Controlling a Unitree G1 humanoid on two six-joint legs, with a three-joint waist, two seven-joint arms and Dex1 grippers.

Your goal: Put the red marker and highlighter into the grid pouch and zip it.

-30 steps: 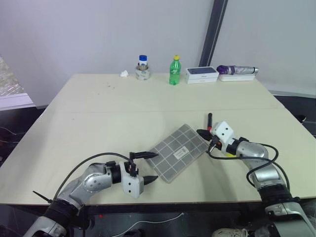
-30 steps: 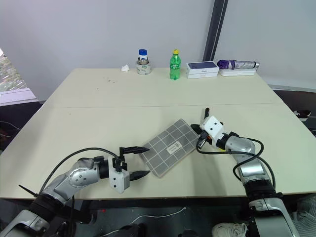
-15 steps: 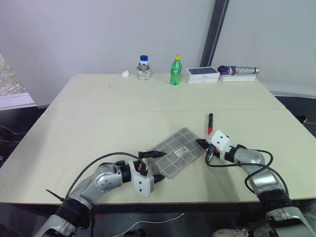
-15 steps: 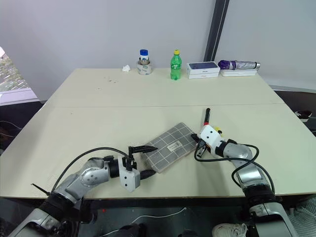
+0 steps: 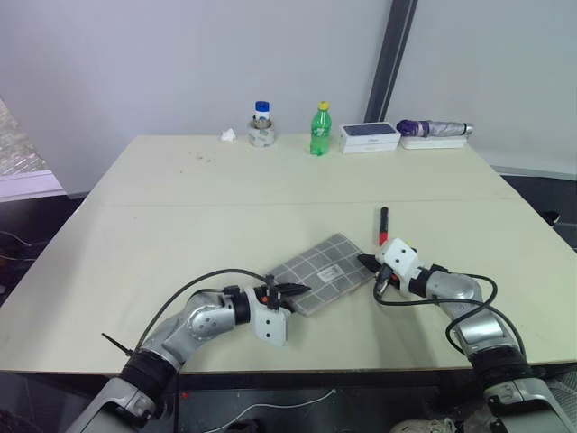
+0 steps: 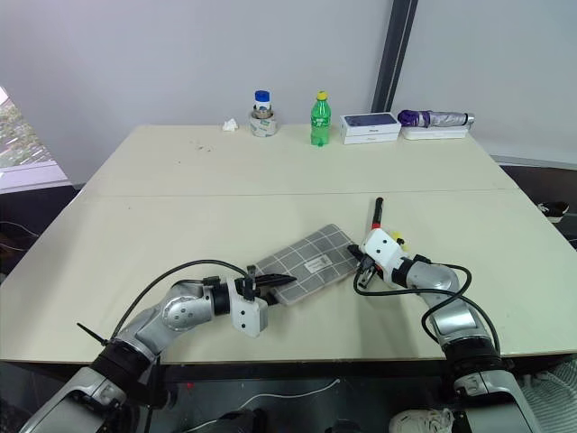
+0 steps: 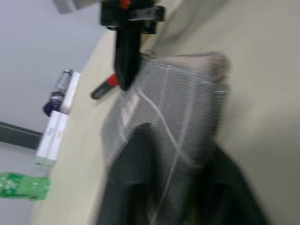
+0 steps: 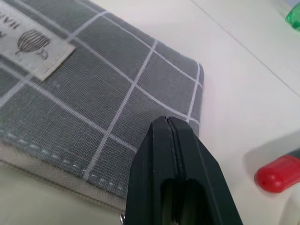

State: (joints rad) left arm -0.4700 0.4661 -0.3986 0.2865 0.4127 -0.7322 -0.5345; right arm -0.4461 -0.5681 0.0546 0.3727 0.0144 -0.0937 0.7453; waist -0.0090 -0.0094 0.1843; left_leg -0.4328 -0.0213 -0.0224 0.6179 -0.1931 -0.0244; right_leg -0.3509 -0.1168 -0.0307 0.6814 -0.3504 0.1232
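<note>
Flat grey white-gridded fabric pouch [image 5: 323, 273] lying mid-table, now pinched at its 7 o'clock corner by left gripper [image 5: 297, 290], spread a second ago. Right gripper [image 5: 366, 262], fingers pressed together, pinning the 3 o'clock corner. Slim black red-ended marker [image 5: 383, 223] at 1 o'clock, still outside; opening probably next.

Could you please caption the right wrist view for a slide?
Shut right gripper over a corner of the grid pouch, the red marker lying beside it.
</note>
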